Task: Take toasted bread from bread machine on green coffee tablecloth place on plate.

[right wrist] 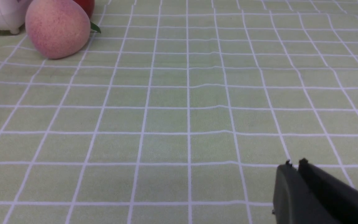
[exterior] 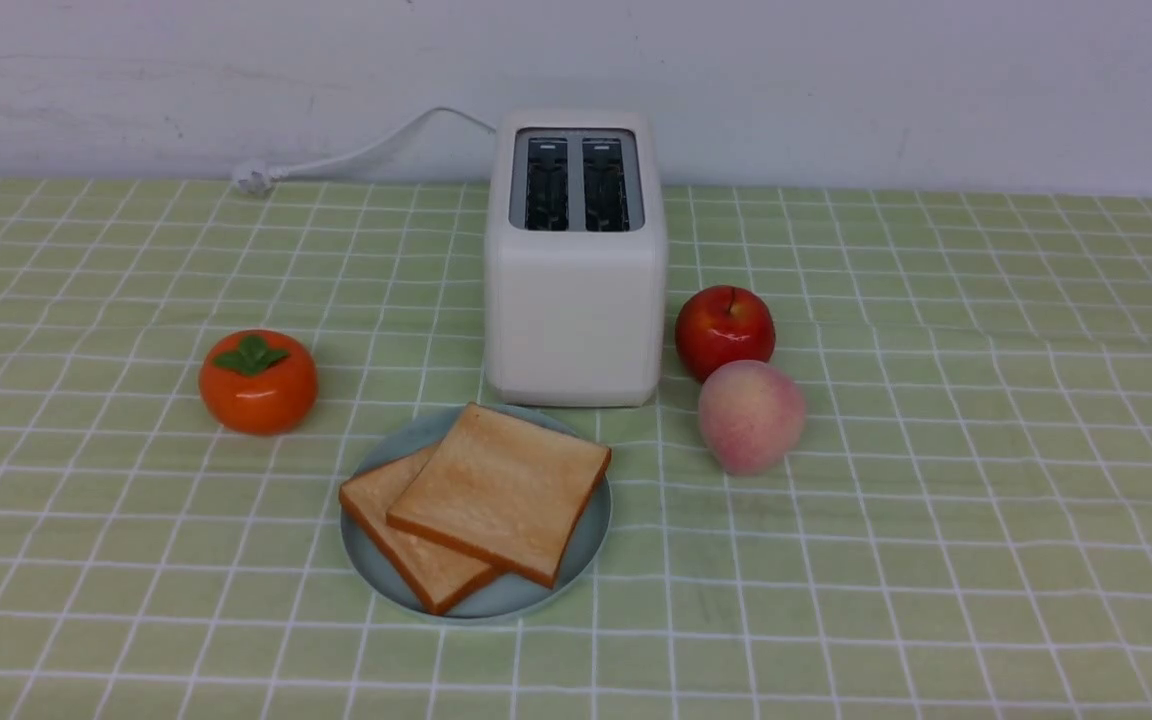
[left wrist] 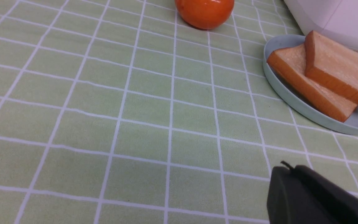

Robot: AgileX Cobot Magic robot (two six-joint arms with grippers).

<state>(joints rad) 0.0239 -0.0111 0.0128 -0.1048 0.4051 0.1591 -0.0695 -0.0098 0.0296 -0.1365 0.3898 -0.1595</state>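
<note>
Front view: the bread machine (exterior: 576, 265), a white two-slot toaster, stands at upper centre of the frame on the green coffee tablecloth (exterior: 936, 500), both dark slots bare; its white cord (exterior: 356, 155) runs to the upper left. No brand, label or writing is legible on any object. Just in front of the toaster, at lower centre, the plate (exterior: 591, 545) carries the toasted bread: the upper slice (exterior: 499, 490) lies tilted across the lower slice (exterior: 414, 545). A persimmon (exterior: 258, 382) sits at left of centre; a red apple (exterior: 724, 330) and a peach (exterior: 751, 415) touch one another at right of the toaster. Wrist views: the left gripper (left wrist: 286, 169) and the right gripper (right wrist: 294, 165) each appear at lower right of their frames above bare cloth, fingers pressed together, holding nothing.
</note>
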